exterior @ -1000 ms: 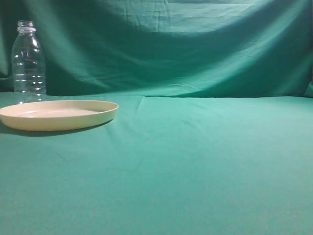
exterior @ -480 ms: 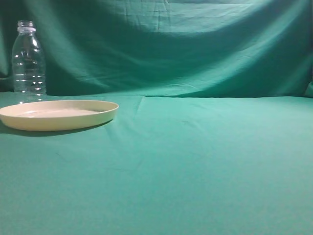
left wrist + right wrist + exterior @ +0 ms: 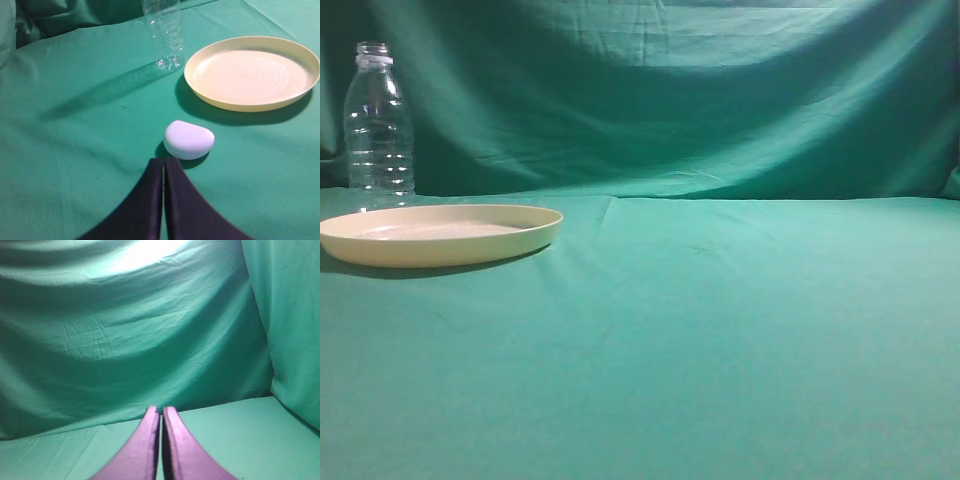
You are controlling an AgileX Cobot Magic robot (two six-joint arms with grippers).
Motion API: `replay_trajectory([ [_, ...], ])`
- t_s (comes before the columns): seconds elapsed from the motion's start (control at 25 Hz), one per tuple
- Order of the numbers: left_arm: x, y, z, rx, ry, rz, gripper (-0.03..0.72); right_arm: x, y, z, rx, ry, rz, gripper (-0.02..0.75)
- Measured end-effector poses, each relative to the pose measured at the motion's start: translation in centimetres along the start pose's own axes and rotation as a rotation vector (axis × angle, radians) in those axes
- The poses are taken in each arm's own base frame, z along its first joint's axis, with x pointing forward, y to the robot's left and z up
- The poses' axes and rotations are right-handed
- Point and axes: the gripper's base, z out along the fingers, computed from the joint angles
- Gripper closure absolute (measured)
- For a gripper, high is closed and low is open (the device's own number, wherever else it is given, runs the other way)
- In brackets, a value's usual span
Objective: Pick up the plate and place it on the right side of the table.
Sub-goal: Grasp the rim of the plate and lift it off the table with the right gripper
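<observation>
Three views, and each gives us something the others lack. In the exterior view we see the plate (image 3: 440, 232) lying flat on the table (image 3: 720, 330) at the far left, with the bottle (image 3: 379, 125) upright just behind it, in front of the backdrop (image 3: 700, 100); neither arm shows here. The left wrist view adds a small white rounded object (image 3: 188, 139) on the cloth, near the plate's rim and just ahead of the left gripper (image 3: 163, 165). That object does not appear in the exterior view. The plate (image 3: 252, 71) sits to the upper right there, the bottle (image 3: 164, 32) beside it, apart from it. The right wrist view shows only the backdrop (image 3: 125, 330), a strip of table (image 3: 240, 435) and the right gripper (image 3: 161, 412).

Both grippers have their fingers pressed together, only a thin seam between them, pinching nothing and touching nothing that we can see.

We find no label or writing on the bottle, plate or white object.
</observation>
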Motion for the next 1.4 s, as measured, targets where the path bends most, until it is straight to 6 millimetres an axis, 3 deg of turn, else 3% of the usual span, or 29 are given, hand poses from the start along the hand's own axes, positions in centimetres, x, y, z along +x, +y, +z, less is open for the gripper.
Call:
replay_trajectory([
  [0.2,0.0,0.0,0.0,0.000,0.000,0.000,0.688,-3.2,0.9,1.7,0.047,0.243,0.014,0.738],
  [0.4,0.0,0.0,0.0,0.000,0.000,0.000,0.688,-3.3,1.6,4.6,0.099,0.619,0.121,0.738],
  [0.52,0.0,0.0,0.0,0.000,0.000,0.000,0.688,-3.0,1.6,6.4,0.099,0.734,0.082,0.738],
  [0.68,0.0,0.0,0.0,0.000,0.000,0.000,0.688,-3.2,2.6,8.7,-0.024,0.869,-0.013,0.738],
  [0.88,0.0,0.0,0.0,0.000,0.000,0.000,0.688,-3.7,5.8,11.8,-0.238,0.983,-0.064,0.738],
  [1.08,0.0,0.0,0.0,0.000,0.000,0.000,0.688,-1.6,10.2,15.2,-0.374,1.120,-0.125,0.738],
  [1.4,0.0,0.0,0.0,0.000,0.000,0.000,0.688,3.8,17.9,22.0,-0.382,1.314,-0.295,0.738],
])
